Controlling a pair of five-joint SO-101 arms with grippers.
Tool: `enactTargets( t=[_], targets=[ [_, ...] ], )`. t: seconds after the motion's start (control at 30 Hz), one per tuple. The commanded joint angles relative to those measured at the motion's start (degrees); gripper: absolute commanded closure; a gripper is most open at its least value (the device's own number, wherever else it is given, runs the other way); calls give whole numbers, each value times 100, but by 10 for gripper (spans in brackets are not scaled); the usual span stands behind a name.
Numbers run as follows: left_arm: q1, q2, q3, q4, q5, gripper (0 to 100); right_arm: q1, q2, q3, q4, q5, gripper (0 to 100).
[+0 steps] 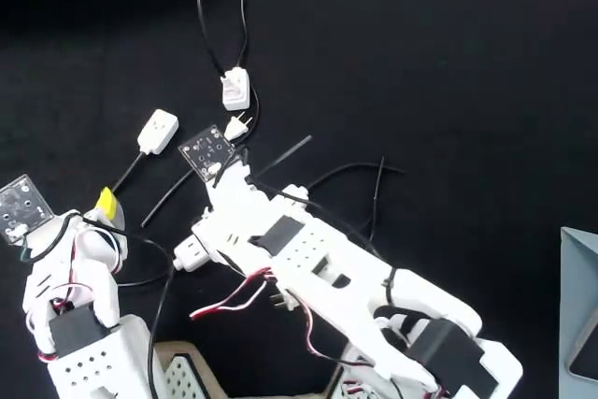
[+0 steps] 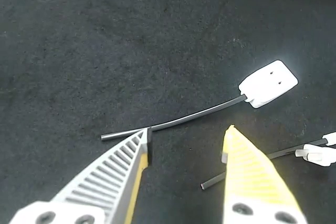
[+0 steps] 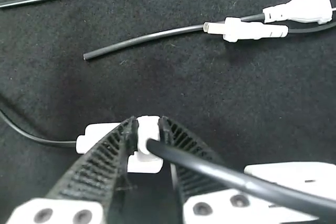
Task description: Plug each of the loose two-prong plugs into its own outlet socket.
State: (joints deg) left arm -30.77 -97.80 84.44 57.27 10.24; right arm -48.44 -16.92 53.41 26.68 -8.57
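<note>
Right fingers [image 3: 113, 145] are pinched narrow on a white plug [image 3: 100, 130], clamped across the sides of its body. Its thin black cable runs off over the dark counter [image 1: 439, 72]. Left fingers [image 2: 247, 161], one grey & one yellow, stand wide w/ nothing btw them, low over the cloth. Just ahead of their tips a cable leads to a white outlet socket [image 2: 269, 83] lying flat, two small slots on its top face. Beyond the held plug lie a stub plug [image 3: 247, 29] on a short cut length of cable and, just beside it, a far plug [image 3: 307, 6]. In the high view a second socket [image 1: 235, 91] sits farther up the counter, w/ a loose plug [image 1: 236, 125] just below it. Handling, prob.: the plugs are light, hard, smooth plastic, so take them on the flat flanks behind the prongs. Avoid the cable, which looks thin & springy and could twist the body. The sockets look equally light and likely to skid on the cloth when pushed, so bracing one w/ the free fingers seems wise. Room: stubs & cables crowd the middle around the right arm. There's broad bare cloth on the far side, and a grey box [image 1: 581, 296] at the counter's edge, well apart.
</note>
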Motion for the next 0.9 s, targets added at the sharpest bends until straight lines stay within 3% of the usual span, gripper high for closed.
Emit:
enactTargets(
  t=[0.0, 0.3, 0.87],
  targets=[
    [-66, -35, -13, -132, -53, 765, -53, -198, -66, 105, -35, 987],
    [-66, -35, -13, -132, -53, 765, -53, -840, -347, 879, -193, 987],
    [-66, -35, -4, -132, -62, 766, -70, -57, -180, 431, -413, 987]
  ],
)
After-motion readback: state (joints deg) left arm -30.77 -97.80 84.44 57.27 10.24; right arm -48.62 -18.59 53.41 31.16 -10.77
